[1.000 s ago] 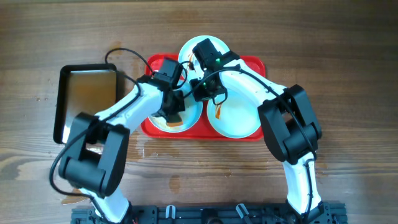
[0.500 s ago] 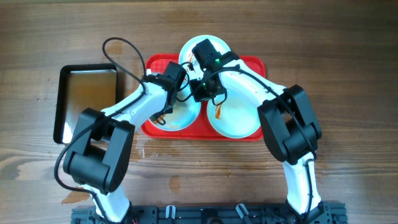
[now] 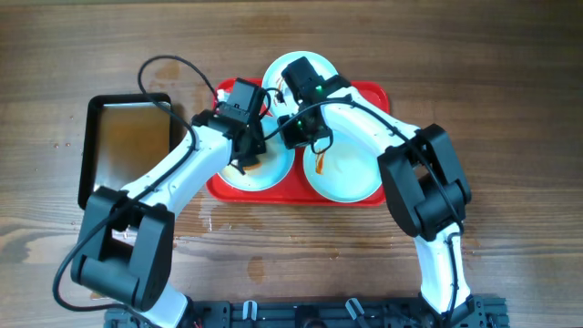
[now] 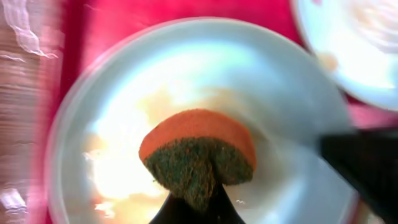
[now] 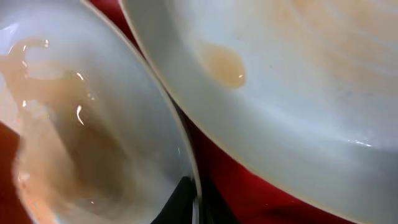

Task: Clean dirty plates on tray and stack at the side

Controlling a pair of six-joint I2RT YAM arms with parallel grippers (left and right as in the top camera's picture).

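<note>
1. Far left: a dark metal pan [image 3: 127, 150] is seen on the wooden table [image 3: 510, 55], well apart from the action, with a brownish sheen inside it.
2. Next over, the left gripper [image 3: 248, 153] is held above the left plate [image 3: 264, 178]. Its jaws are clamped narrowly on a sponge [image 4: 198, 146], which is orange on top with a green scouring face turned to the wrist camera.
3. The sponge is poised over the middle of that plate, where pale, watery smears are spread. Whether contact is made cannot be told — the view is blurred.
4. The left plate is seated in the left half of the red tray [image 3: 369, 96].
5. At the plate's upper right edge the right gripper [image 3: 299, 130] is set. In the right wrist view the rim is seen pinched between the two dark fingers — a tight, narrow grip.
6. Behind it, the back plate [image 3: 273, 77] is found at the tray's far edge, partly hidden under the right arm [image 3: 401, 137].
7. Furthest right, the right plate [image 3: 351, 173] is laid in the tray's right half, just beside the left plate. An orange-red smear is seen near its left side.
</note>
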